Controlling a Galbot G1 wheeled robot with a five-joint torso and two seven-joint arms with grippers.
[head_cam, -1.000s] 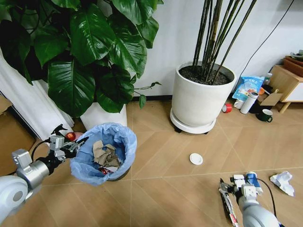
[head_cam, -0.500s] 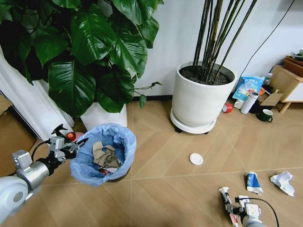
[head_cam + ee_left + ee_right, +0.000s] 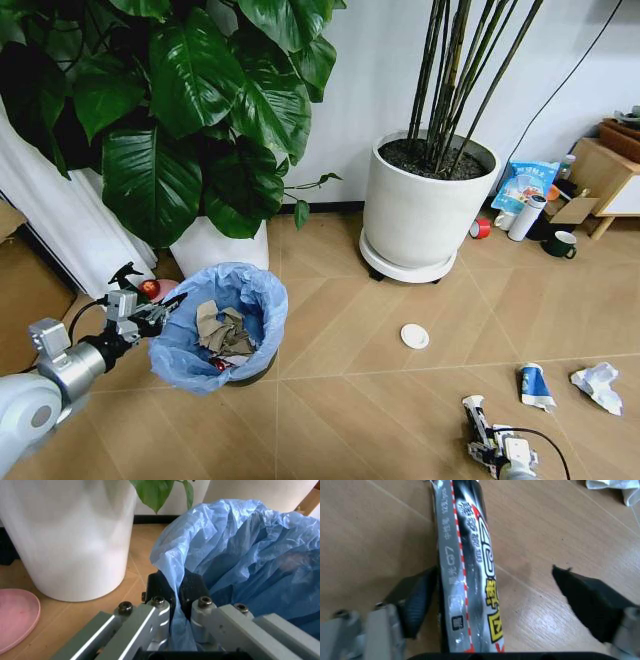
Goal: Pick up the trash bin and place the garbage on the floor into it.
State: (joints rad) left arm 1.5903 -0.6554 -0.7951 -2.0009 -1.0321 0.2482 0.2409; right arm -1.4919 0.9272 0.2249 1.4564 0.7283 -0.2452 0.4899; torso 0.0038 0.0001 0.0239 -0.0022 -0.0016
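- left gripper (image 3: 150, 312) at the bin (image 3: 222, 322), left side of its rim; fingers (image 3: 165, 592) pressed together on the rim w/ the blue bag (image 3: 240, 551) pinched between them.
- bin sits low on the floor (image 3: 340, 420), in front of the leafy plant's white pot (image 3: 215, 245); can't tell if it's lifted or resting. crumpled brown + white paper (image 3: 222, 328) inside.
- right gripper (image 3: 492, 452) at bottom edge of head view, low over the floor, fingers (image 3: 417, 596) spread wide.
- a long flat wrapper (image 3: 467, 573), black/grey w/ red edge and yellow print, lies on the floor between the spread fingers; one finger is just beside its edge, other well apart. not gripped.
- garbage on floor: white disc (image 3: 414, 336) near the big white pot (image 3: 425, 215); blue-white wrapper (image 3: 533, 386) to the right, its white end also in right wrist view; crumpled white paper (image 3: 598, 385) further right.
- pink dish (image 3: 17, 617) on floor beside the leafy plant's pot.
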